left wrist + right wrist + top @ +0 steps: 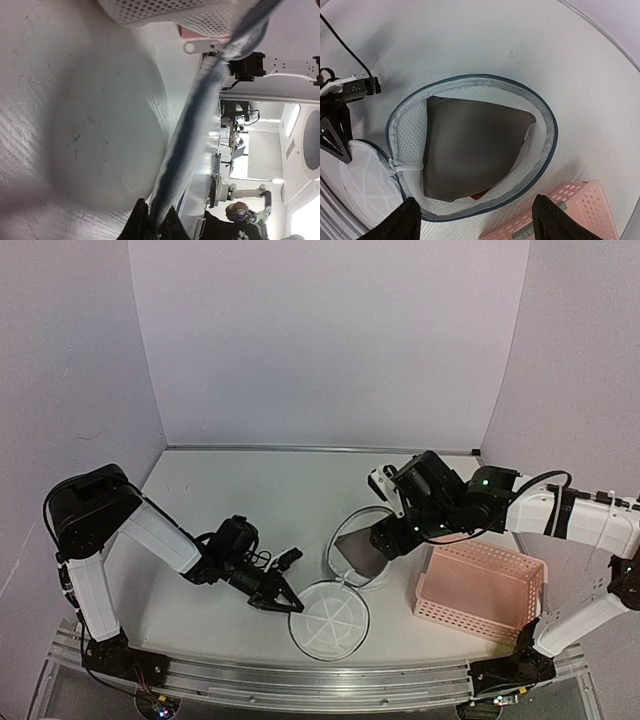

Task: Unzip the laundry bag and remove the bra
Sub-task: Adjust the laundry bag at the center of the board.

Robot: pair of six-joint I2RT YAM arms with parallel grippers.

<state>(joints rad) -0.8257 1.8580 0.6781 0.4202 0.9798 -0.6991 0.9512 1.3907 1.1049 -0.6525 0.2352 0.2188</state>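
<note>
Top view: the laundry bag (350,575) sits right of centre on the table (250,500). It's unzipped, with the grey zipper rim standing up as a loop. Its round white mesh lid (328,620) lies flat just below it, still joined at one edge. A brownish patch inside the mouth is the bra (360,555); no straps can be made out. The left gripper (285,600) is at the lid's left edge. The right gripper (388,538) hangs over the bag and hides its right side. The pink basket (480,590) is at lower right, and nothing shows inside it.

Left wrist: pretty blurry. The left gripper (155,222) at the bottom edge is pinched tight on the lid's zipper rim (195,110), which runs diagonally up the frame. White mesh (165,12) is cut off at the top, and it's hard to say which part of the bag it is.

Right wrist: looks straight down into the bag (412,135). The bra (470,150) fills the opening as a dark grey-brown cup, with an orange sliver at its lower edge. The right gripper (476,199) has its jaws spread wide and holds nothing. The lid (367,175) is at lower left, and a corner of the basket (570,210) is cut off at lower right.
</note>
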